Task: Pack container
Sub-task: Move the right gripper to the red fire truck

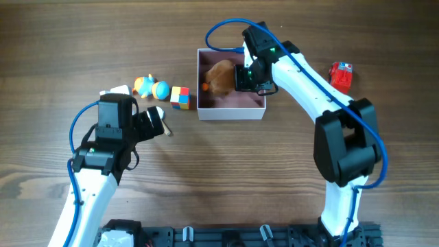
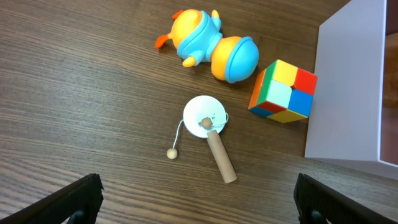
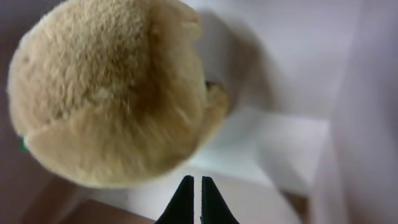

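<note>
Wood-grain table [image 1: 226, 178] spreads out from the arm bases. Nearest them, the left gripper [image 2: 198, 202] hovers with its fingers spread wide and empty above a small drum rattle [image 2: 208, 134] with a wooden handle. Just beyond lie a colour cube [image 2: 283, 90] and a blue-and-orange duck toy [image 2: 208, 45], the cube just beside the wall of the container [image 1: 231, 113]. That box sits mid-table, open side up, so toys can go in from above. Inside, a tan plush toy [image 3: 112, 93] lies toward the cube's side. The right gripper [image 3: 193, 199] hangs low within the box beside the plush, fingertips closed together on nothing; I judge the plush is packed. Farther right, outside, waits a red toy car [image 1: 341, 75].
</note>
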Robot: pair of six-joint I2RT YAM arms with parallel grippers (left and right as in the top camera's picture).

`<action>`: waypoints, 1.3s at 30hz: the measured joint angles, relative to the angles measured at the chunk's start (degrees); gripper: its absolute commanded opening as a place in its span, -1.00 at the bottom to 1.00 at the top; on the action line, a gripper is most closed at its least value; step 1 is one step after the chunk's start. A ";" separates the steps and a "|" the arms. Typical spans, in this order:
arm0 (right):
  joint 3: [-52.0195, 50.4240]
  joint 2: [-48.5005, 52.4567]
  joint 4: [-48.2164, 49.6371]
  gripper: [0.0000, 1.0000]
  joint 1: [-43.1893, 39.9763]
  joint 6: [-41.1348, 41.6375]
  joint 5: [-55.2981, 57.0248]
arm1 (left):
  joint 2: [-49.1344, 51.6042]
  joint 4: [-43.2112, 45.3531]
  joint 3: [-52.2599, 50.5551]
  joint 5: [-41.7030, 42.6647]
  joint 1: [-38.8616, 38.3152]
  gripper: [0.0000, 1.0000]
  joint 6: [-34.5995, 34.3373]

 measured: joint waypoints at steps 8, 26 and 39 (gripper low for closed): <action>-0.22 -25.75 -1.09 -0.81 -1.03 -4.00 11.89 | 0.00 0.00 0.00 0.00 0.00 0.99 0.00; -0.20 -11.76 -6.32 0.91 -31.06 -12.70 16.87 | 0.00 0.00 0.00 0.00 0.00 0.99 0.00; -0.22 -1.73 -2.69 0.68 -31.04 -11.96 14.34 | 0.00 0.00 0.00 0.00 0.00 1.00 0.00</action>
